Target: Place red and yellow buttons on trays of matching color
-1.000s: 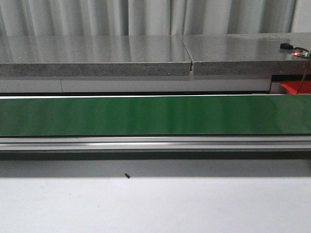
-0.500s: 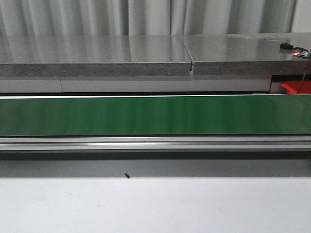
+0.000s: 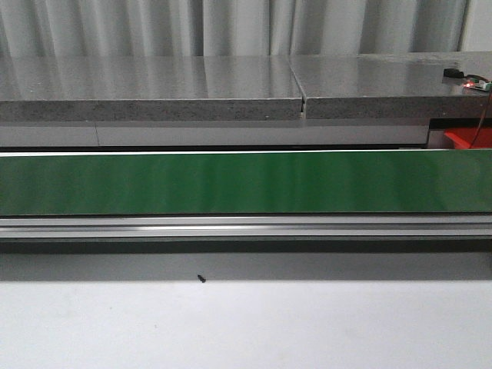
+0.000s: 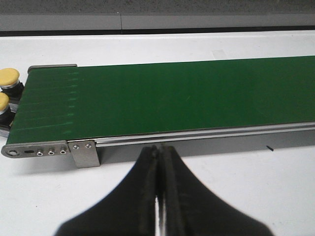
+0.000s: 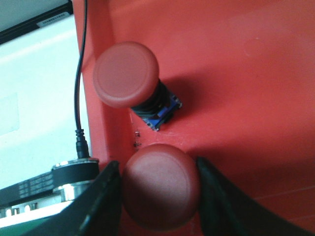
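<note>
Hovering over the red tray [image 5: 256,73], with a red button [image 5: 161,186] between the right pincer [image 5: 158,196] fingers, which flank its cap closely; gripped or just let go, cannot tell. Second red button [image 5: 127,73] resting just beside it. Nothing altered in the front view across the last second: green belt [image 3: 246,183] bare throughout. Left pincer [image 4: 158,162] pressed together, empty, near the belt's end, two yellow buttons [image 4: 9,77] beyond it. Probably the final red drop.

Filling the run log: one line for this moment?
right gripper: around red button over red tray | left gripper: shut, empty | green belt: bare
</note>
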Robot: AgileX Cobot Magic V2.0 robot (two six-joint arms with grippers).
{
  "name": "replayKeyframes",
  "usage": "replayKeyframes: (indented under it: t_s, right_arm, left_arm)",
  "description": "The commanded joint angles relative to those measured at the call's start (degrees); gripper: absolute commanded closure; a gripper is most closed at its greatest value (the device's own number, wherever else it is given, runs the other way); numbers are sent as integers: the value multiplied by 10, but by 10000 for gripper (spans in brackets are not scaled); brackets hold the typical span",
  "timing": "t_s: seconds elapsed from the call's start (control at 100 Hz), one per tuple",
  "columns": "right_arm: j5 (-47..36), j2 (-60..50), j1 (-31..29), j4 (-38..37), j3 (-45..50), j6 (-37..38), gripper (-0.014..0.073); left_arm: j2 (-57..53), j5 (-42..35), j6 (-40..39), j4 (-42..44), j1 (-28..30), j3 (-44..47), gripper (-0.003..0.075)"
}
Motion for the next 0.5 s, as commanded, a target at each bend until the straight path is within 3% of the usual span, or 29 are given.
replayKeyframes:
  t_s: [0.0,0.14,0.21,0.49]
  right_arm:
    - [-7,-26,-4,16,-18,-9,389]
    - [-5,-27,-4,16,-18,-9,167]
    - [2,-27,-4,16,-18,-9,101]
    - [4,-61,-4,13,-6,-26,85]
  left_arm:
    - [5,-39,-6,-3,-5,-16,739]
    - [5,-39,-6,-3,-5,-16,739]
    - [5,-39,-6,-3,-5,-16,739]
    - [5,-39,-6,-3,-5,-16,739]
